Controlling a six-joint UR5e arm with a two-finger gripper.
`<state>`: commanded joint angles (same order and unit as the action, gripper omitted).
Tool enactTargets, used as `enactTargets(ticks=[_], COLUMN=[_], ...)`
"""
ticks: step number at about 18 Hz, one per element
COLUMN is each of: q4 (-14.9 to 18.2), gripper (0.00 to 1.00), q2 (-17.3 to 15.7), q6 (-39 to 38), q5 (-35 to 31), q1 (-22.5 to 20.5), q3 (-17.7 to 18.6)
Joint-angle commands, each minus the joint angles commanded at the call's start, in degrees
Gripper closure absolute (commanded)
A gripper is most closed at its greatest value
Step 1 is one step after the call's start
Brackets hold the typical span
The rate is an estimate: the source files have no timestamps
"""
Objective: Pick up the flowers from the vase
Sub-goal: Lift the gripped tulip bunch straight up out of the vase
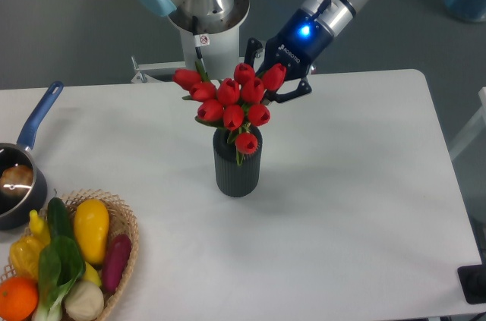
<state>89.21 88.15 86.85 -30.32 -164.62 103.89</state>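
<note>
The gripper was clenched on the flowers, which sat high in the vase with stems inside, so I reckoned a straight upward pull would best free them without tipping it.
</note>
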Motion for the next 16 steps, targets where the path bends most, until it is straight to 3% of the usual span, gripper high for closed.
enactTargets(ticks=[5, 10, 16], q4=[0.0, 0.0, -0.1], gripper=[0.71, 0.71, 0.71], q2=[0.1, 0.5, 0.7], q6=[-1.6, -5.4, -7.0], q5=[0.4, 6.4, 7.1], q1=[-1.4, -3.5, -5.5], q3=[-1.9, -4.1, -6.2])
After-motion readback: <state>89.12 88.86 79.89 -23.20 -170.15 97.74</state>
